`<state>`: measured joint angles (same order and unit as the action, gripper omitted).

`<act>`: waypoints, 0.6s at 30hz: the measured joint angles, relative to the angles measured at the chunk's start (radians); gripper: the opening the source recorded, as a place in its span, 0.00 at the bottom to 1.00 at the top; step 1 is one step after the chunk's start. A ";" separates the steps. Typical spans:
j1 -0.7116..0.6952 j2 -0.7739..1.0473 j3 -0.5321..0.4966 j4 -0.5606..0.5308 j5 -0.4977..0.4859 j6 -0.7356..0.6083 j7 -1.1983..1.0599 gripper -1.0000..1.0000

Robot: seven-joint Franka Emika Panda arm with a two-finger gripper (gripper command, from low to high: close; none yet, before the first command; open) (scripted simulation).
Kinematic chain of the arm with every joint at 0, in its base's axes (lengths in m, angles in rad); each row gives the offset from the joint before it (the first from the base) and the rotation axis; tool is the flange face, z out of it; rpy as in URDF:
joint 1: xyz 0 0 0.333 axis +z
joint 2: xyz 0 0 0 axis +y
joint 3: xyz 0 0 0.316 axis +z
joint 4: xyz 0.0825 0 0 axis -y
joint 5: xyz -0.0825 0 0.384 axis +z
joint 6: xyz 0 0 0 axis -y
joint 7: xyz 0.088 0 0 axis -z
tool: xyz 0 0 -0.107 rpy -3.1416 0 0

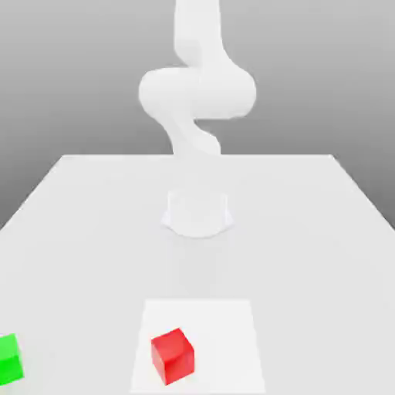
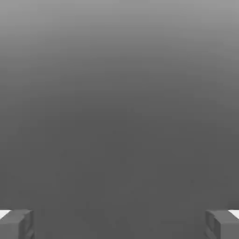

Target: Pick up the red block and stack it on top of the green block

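Red block (image 1: pixel 172 356), one small bright cube, sits on the white table (image 1: pixel 92 231) close to the table's near edge, about midway along it. It lies inside a slightly brighter square patch (image 1: pixel 224 332) on the table top. One green block (image 1: pixel 9 359) stands on the same table near the near edge too, at the corner on the exterior view's left, well apart from the red one and partly cut by the picture border. The table is plain white and smooth, and behind it the room is only a grey backdrop, lighter toward the top. One white arm (image 1: pixel 197 92) rises from a round base (image 1: pixel 198 214) in the middle of the table. In the hand view the claw (image 2: pixel 119 224) is released: its two grey fingertips (image 2: pixel 16 224) stand far apart with nothing between them, before a plain grey background.
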<state>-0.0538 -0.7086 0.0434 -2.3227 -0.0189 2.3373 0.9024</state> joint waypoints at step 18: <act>-0.233 0.661 0.153 -0.163 -0.145 0.268 0.745 0.50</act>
<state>-0.2869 -0.0479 0.1963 -2.4854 -0.1639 2.6050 1.6470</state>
